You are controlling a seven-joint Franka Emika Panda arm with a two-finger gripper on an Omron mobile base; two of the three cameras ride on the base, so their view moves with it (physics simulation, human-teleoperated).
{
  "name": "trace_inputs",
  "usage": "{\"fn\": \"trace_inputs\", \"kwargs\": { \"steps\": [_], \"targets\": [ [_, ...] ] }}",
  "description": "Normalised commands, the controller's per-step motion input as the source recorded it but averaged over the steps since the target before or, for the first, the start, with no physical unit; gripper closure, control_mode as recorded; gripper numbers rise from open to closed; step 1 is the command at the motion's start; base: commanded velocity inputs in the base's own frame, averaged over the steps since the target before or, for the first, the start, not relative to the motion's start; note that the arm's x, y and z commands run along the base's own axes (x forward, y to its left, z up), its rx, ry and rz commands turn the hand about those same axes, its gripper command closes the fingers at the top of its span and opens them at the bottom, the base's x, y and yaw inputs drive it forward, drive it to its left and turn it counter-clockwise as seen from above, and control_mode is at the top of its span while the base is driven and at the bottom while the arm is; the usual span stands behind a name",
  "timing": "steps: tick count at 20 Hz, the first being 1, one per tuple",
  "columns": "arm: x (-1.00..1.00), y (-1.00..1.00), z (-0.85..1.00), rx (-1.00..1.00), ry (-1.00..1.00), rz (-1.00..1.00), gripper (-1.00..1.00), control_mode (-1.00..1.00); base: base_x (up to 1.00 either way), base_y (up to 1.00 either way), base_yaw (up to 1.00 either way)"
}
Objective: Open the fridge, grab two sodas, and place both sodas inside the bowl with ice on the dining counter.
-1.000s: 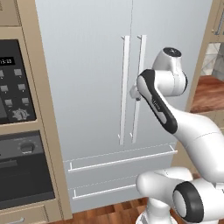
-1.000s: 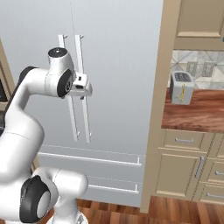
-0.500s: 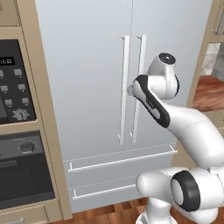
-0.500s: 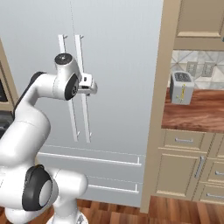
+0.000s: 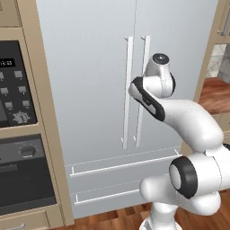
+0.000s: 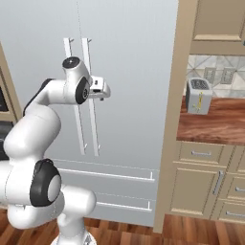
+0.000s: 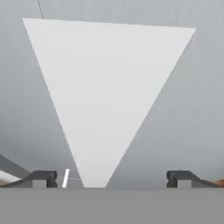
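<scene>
Black built-in ovens [image 5: 20, 148] are sitting in tan cabinetry; a toaster [image 6: 198, 96] is standing on the wooden counter [image 6: 210, 127] above drawers, wood floor [image 6: 191, 232] showing below.

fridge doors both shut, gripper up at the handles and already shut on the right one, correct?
Not quite. The fridge doors are shut and the gripper is at the handles, but it is open; the hand view shows its fingertips wide apart, holding nothing.
</scene>
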Motion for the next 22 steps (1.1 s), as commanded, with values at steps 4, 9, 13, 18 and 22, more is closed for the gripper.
{"fn": "trace_inputs", "kwargs": {
  "steps": [4, 9, 13, 18, 22],
  "targets": [
    [0.15, 0.01, -0.24, -0.1, -0.12, 0.0, -1.0, -1.0, 0.0, 0.0, 0.0],
    [0.0, 0.03, -0.25, -0.06, -0.18, 0.0, -1.0, -1.0, 0.0, 0.0, 0.0],
    [0.16, 0.03, -0.23, 0.0, -0.12, 0.01, -1.0, -1.0, 0.0, 0.0, 0.0],
    [0.45, 0.02, -0.24, 0.0, -0.06, 0.04, 1.0, -1.0, 0.0, 0.0, 0.0],
    [0.31, 0.0, -0.05, 0.0, -0.03, 0.03, 1.0, -1.0, 0.0, 0.0, 0.0]
  ]
}}
